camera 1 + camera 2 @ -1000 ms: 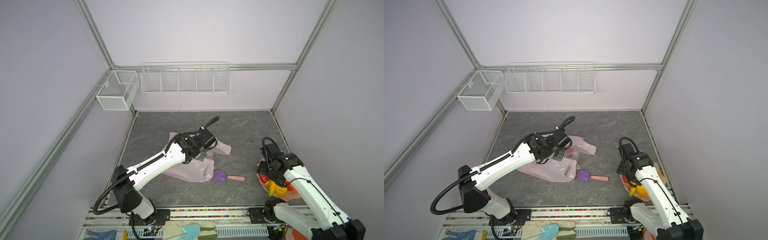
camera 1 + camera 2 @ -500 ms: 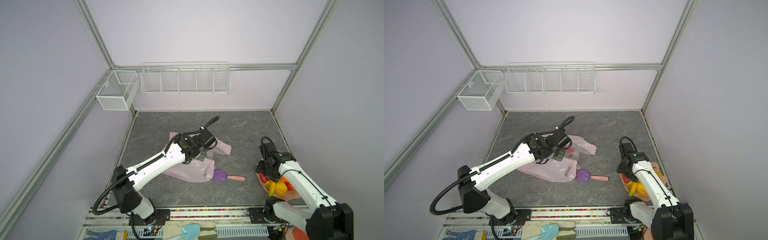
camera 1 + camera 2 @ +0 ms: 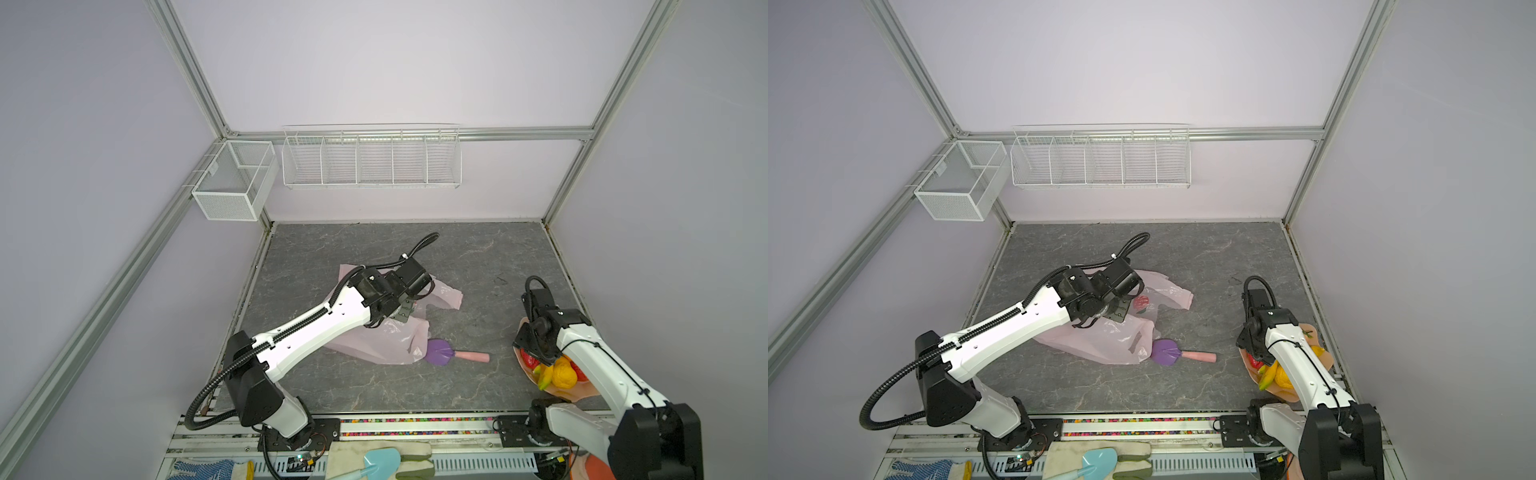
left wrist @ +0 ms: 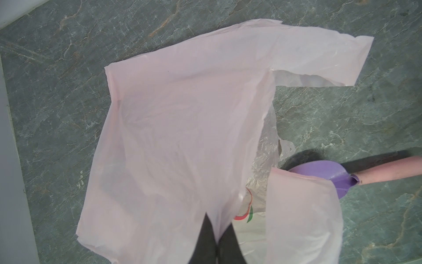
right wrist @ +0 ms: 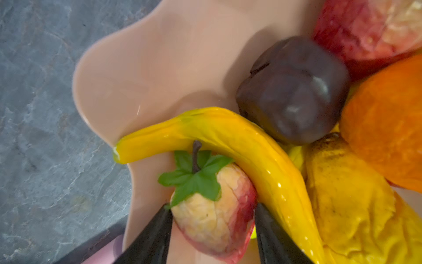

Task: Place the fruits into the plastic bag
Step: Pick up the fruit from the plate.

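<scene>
Purple scoop (image 3: 439, 351) between plastic bag (image 3: 374, 343) and plate (image 3: 569, 395)

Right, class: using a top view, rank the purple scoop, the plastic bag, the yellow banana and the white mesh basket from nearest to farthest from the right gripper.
From the right gripper:
1. the yellow banana, on the plate beside it
2. the purple scoop, mid-table
3. the plastic bag, just beyond the scoop
4. the white mesh basket, on the far left wall
</scene>
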Robot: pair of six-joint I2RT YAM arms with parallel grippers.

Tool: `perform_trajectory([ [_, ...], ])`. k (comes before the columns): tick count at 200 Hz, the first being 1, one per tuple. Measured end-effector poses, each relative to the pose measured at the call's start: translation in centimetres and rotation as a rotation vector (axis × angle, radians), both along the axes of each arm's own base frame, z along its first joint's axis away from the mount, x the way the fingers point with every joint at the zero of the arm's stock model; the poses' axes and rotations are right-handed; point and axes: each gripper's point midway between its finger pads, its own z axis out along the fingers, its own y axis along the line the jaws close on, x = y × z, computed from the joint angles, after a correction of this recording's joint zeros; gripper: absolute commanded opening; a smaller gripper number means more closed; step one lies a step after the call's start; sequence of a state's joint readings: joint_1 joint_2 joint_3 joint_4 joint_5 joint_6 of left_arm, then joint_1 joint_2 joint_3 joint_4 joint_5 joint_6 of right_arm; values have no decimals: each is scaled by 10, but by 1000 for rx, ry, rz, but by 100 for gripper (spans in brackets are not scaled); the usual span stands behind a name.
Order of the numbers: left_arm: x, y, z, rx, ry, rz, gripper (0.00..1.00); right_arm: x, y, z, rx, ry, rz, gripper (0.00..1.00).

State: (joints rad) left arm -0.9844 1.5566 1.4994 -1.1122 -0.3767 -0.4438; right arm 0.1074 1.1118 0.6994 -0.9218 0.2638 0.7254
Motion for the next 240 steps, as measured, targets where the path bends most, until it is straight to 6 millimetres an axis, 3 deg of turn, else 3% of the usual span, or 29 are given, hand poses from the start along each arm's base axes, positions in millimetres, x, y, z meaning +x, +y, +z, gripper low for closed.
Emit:
perform_trajectory([
  [103,-1,2,-1,11,6,0,0,5,3,10,24,-64,24,36],
  [240,-1,2,-1,12,6,-3,0,8,11,33,82,-167,36,28],
])
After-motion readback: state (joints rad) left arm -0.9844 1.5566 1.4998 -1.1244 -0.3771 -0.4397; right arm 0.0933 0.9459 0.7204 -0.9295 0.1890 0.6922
